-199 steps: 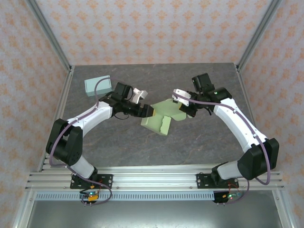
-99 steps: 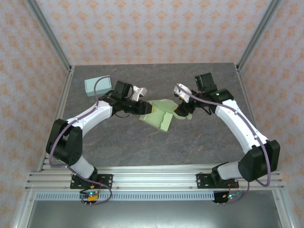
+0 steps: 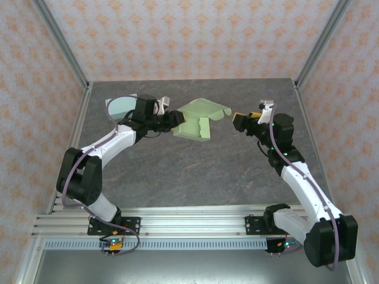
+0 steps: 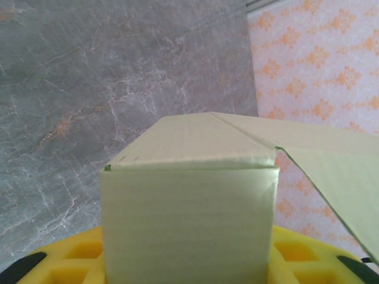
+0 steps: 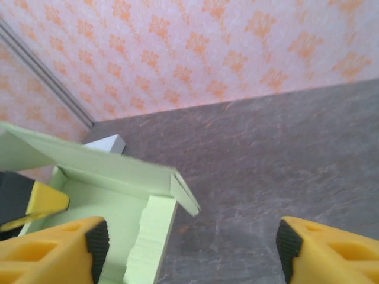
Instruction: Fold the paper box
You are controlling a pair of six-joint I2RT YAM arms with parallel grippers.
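Top external: the paper box (image 3: 198, 116) is gripped at its left end by the left tool (image 3: 172, 120), its long axis pointed at the open, empty right tool (image 3: 241, 120) nearby.

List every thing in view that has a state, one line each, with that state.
paper box: partly folded, top flap standing open, gripped at its left end.
left gripper: shut on the paper box.
right gripper: open, holding nothing, apart from the paper box.
blue box: lying flat on the table at the far left, untouched.
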